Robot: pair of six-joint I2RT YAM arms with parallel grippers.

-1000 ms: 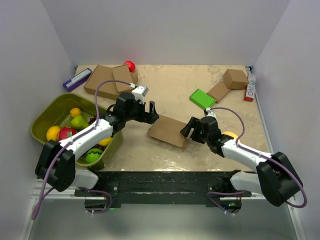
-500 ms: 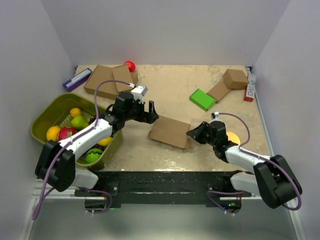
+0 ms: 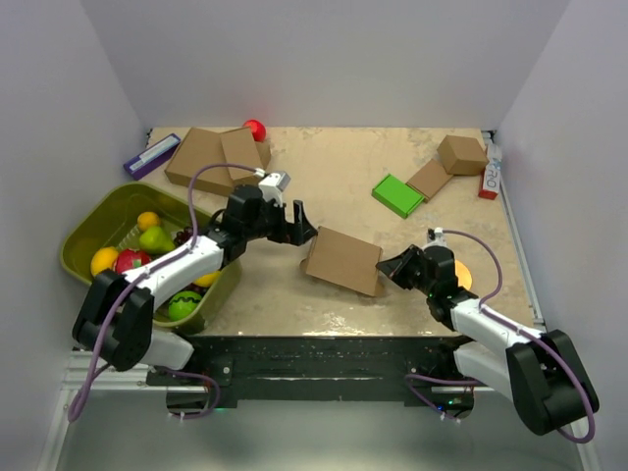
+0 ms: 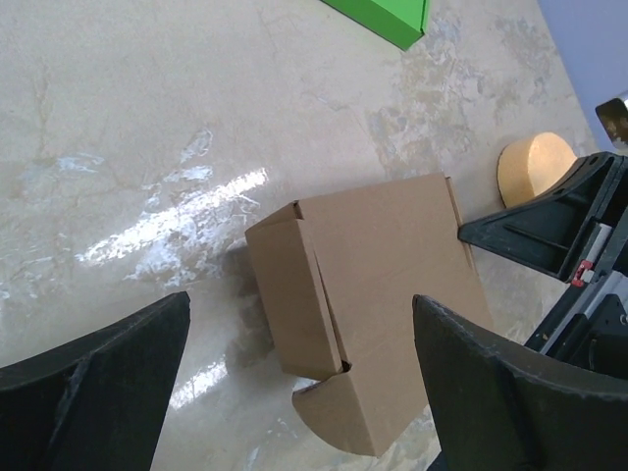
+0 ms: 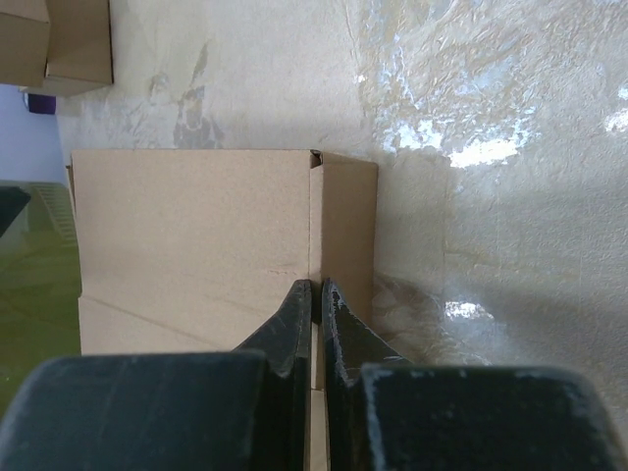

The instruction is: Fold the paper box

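Top external view: the only lettering is on a red-and-white pack (image 3: 489,180) at the far right edge of the bench (image 3: 334,167) and on the white label of a purple item (image 3: 152,155) at far left, both too small to read. The paper box (image 3: 343,260) bears no print. It lies near the middle of the bench, towards the front, partly folded, with one side panel turned up.

An olive bin (image 3: 103,208) on the left holds fruit: a lemon (image 3: 104,261), a red apple (image 3: 130,262), a green pear (image 3: 154,238) and a small orange (image 3: 148,220).

The left hand (image 3: 297,224) hangs just beside the box's far-left corner, its fingers (image 4: 98,383) spread wide and gripping nothing. The right hand (image 3: 392,267) sits at the box's right edge. In its wrist view the fingers (image 5: 294,324) are almost together, pinching a thin strip of cardboard.
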